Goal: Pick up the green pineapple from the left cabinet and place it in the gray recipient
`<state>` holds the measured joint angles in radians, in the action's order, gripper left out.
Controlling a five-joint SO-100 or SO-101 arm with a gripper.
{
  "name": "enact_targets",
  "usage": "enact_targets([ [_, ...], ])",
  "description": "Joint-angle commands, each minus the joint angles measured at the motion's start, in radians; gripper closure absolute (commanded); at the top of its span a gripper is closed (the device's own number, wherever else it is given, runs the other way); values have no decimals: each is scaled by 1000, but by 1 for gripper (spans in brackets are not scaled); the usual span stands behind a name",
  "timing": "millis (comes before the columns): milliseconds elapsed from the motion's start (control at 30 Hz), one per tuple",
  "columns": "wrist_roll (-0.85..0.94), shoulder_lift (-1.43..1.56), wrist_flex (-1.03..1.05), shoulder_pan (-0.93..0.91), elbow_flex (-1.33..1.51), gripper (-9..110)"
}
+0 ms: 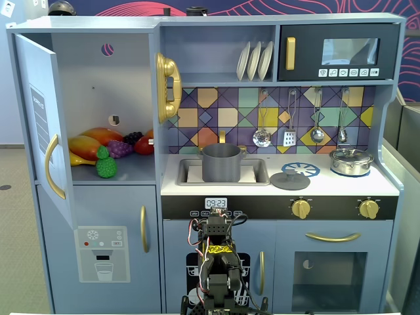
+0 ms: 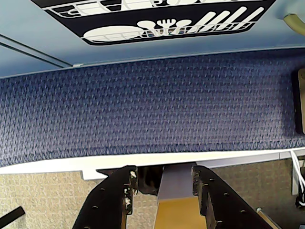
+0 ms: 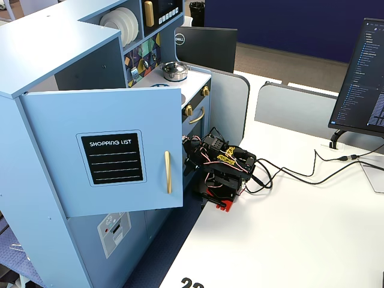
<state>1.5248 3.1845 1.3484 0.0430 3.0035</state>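
The green pineapple stands at the front of the shelf in the left cabinet, whose door is swung open. The gray recipient sits in the sink, to the right of the cabinet. My arm is folded low in front of the kitchen, far below both. It also shows in the other fixed view. In the wrist view my gripper is open and empty, pointing down over the white table edge and blue carpet. The pineapple and pot are out of the wrist view.
Purple grapes and orange and red fruits lie behind the pineapple. A gray lid and a silver lidded pot sit on the counter. The open door juts out over the floor. Cables and a monitor are on the table.
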Motion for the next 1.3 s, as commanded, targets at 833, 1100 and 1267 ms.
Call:
enact_targets([
  [833,-170,-118,-1218,565,-17,101],
  [1100,57,-308,-1307,787,-318,100],
  [1267,123,-436,-1284,767,-433,85],
])
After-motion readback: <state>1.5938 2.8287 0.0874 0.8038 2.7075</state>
